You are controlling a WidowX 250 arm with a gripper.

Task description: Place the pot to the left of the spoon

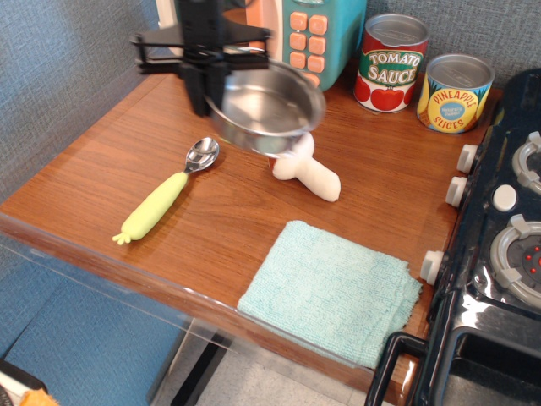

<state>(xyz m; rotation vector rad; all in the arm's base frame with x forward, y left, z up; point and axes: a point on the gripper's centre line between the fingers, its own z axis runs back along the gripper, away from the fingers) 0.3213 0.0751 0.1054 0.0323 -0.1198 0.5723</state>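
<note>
The shiny steel pot (266, 110) hangs in the air above the back of the wooden counter, tilted toward me. My black gripper (207, 93) is shut on the pot's left rim and holds it up. The spoon (169, 193) lies on the counter at the front left, silver bowl toward the back, pale yellow-green handle toward the front edge. The pot is above and to the right of the spoon's bowl.
A white toy mushroom (306, 172) lies just below the pot. A teal cloth (331, 289) lies at the front. A tomato sauce can (390, 63) and pineapple can (455, 92) stand at the back. A toy stove (499, 254) fills the right. A teal appliance (317, 38) stands behind.
</note>
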